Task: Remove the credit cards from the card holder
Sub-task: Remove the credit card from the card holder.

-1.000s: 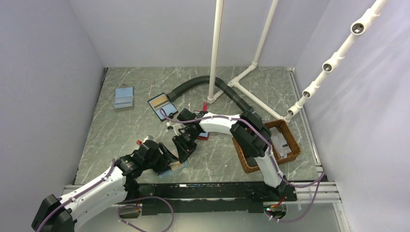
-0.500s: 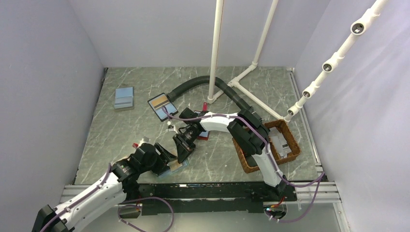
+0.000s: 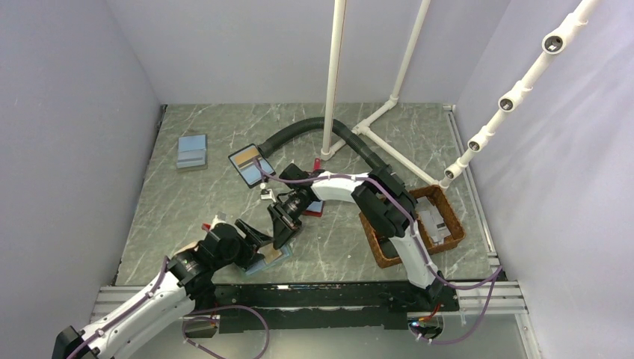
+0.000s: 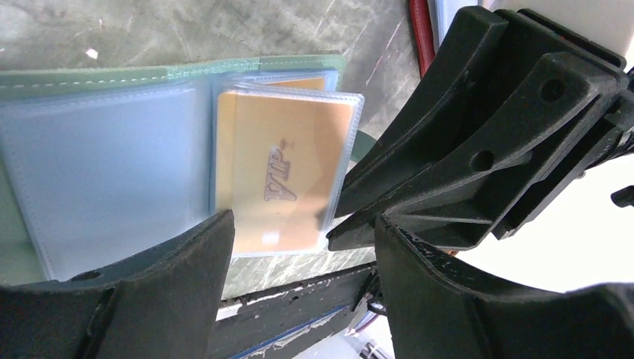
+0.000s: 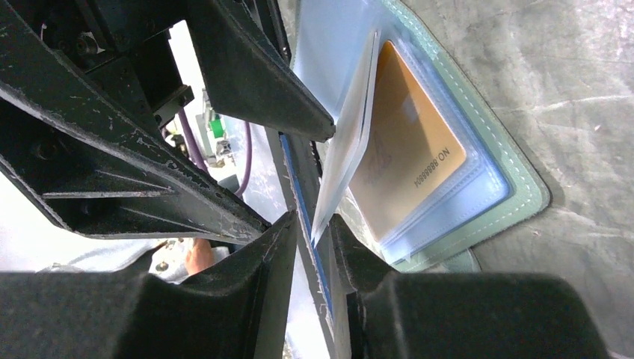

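Card holder (image 4: 105,149): teal-green with a stitched edge and clear plastic sleeves. It lies opened flat on the bench (image 3: 187,209), directly under both tools, which meet tip to tip above it.

Bench: grey marbled top.

Basket (image 3: 447,211): brown wicker, standing on the bench well apart from the right tool, on the side away from the left tool.

Left tool (image 4: 303,219): released, fingers spread wide, grasping nothing. It hangs over the open holder with a gold card below the gap between its fingers.

Right tool (image 5: 314,221): fingers nearly together, with the free edge of a sleeve leaf between their tips. Whether they actually pinch it cannot be told.

Sleeve leaf (image 5: 351,142): clear plastic, raised off the holder, with its corner at the right tool's tips.

Credit card (image 4: 284,172): gold-tan, printed "VIP", inside a clear sleeve between the two tools.

Second credit card (image 5: 411,164): gold-tan, carries a printed number. It lies flat in its sleeve just beside the right tool's tips, under the raised leaf.
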Controlling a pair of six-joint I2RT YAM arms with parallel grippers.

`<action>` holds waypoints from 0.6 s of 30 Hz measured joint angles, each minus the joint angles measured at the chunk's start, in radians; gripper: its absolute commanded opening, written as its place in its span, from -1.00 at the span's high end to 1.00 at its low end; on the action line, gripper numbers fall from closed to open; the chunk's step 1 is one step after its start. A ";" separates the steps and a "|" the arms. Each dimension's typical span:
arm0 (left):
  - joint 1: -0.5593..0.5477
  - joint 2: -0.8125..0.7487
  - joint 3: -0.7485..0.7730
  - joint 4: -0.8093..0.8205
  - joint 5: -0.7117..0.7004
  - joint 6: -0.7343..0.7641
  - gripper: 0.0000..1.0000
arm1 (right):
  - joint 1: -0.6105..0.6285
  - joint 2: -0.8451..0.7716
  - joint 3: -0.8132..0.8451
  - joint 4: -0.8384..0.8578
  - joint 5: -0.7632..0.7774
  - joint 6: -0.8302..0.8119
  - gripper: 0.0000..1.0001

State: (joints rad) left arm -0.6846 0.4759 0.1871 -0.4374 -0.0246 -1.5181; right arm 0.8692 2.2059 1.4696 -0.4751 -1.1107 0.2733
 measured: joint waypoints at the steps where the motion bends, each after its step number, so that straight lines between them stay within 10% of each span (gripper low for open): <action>1: 0.000 -0.004 0.000 -0.006 0.000 -0.012 -0.48 | 0.000 0.003 0.000 0.003 -0.006 0.000 0.46; 18: -0.002 -0.135 0.025 -0.223 -0.166 -0.119 -0.53 | 0.048 0.057 0.115 -0.029 -0.163 0.007 0.39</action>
State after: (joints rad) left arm -0.6868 0.3408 0.2119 -0.6605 -0.1905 -1.6367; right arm 0.9173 2.2631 1.5848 -0.5045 -1.2739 0.2802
